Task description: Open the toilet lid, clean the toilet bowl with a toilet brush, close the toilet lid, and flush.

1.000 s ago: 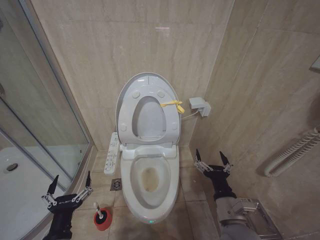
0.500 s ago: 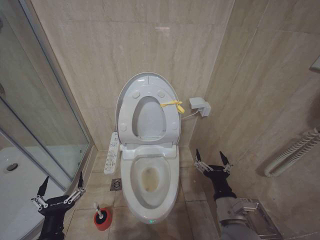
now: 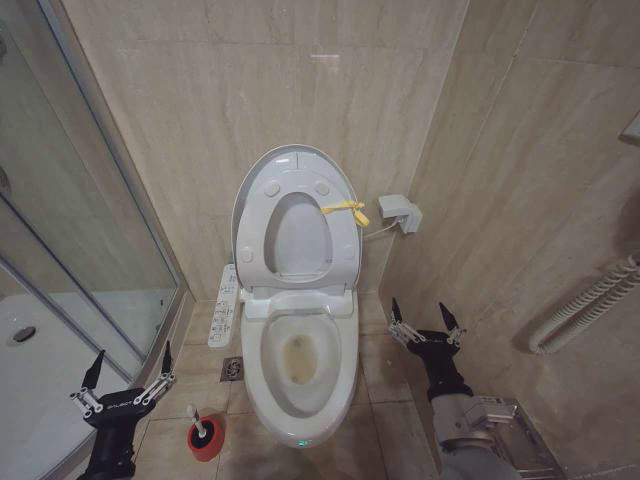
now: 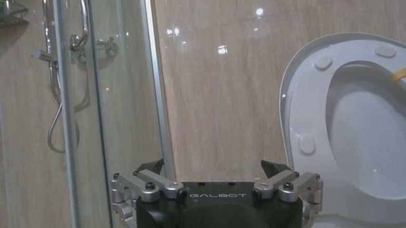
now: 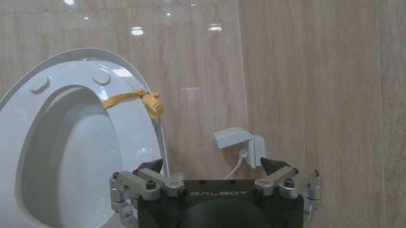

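In the tiled corner: the toilet bowl (image 3: pixel 300 375) stands on the floor against the back wall, its white button-panel arm (image 3: pixel 226 305) on the robot's left side.
Toilet lid: the toilet lid (image 3: pixel 296 165) stands raised against the wall with the seat ring (image 3: pixel 262 230) lifted in front of it; a yellow tie (image 3: pixel 345 210) hangs at the ring's right edge.
Toilet brush: the toilet brush (image 3: pixel 198 428) stands upright in its red holder (image 3: pixel 206 441) on the floor, just left of the bowl's front.
Left gripper: the left gripper (image 3: pixel 128 366) hovers low at the left, near the brush and beside the glass shower door (image 3: pixel 90 240); its jaws are spread wide and hold nothing.
Right gripper: the right gripper (image 3: pixel 424 313) hangs over the floor tiles to the right of the bowl, apart from it, jaws spread and empty.
Wall: a small white socket box (image 3: pixel 400 212) with a cord sits right of the lid.
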